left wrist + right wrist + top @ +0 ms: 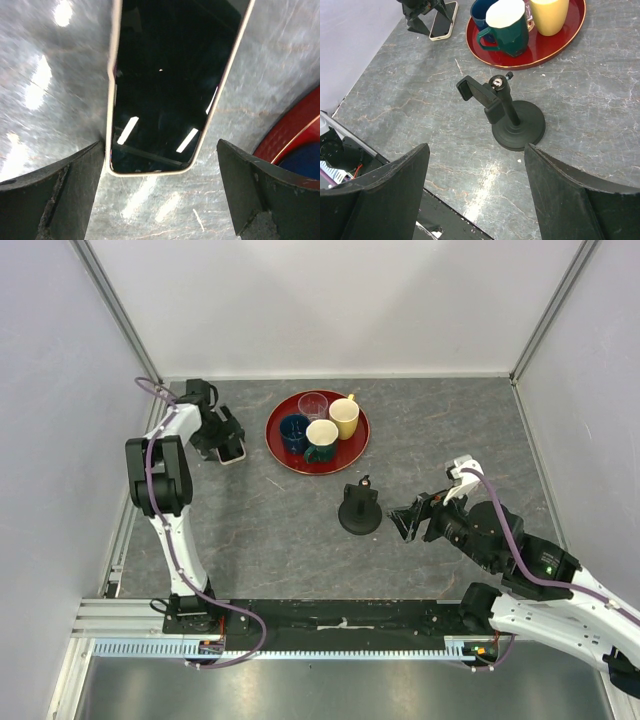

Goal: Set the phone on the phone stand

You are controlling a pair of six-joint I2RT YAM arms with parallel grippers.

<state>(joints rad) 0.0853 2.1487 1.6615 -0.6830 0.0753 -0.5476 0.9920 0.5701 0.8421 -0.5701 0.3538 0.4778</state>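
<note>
One grey, stone-veined surface (260,540) carries everything. Next in size, the red tray (352,454) with its four cups (322,440) sits at the far middle and is no part of the job. The phone stand (506,107) is upright near the centre, its round base flat and a clamp cradle at the top of its stem. The right hand (476,147) is near it but apart, fingers spread wide on nothing.

Smallest, the phone (165,90) lies flat and screen-up at the far left, just beside the tray. The left hand (160,150) straddles its near end with fingers parted. One finger (65,185) looks close to the edge, though I cannot tell whether it touches, and nothing is clamped.

The phone should be light and rigid, but its glass face and rounded rim are likely slick, and lying flat it offers little height to pinch. Taking it across the two long edges near mid-length seems safest, with a gentle squeeze.
</note>
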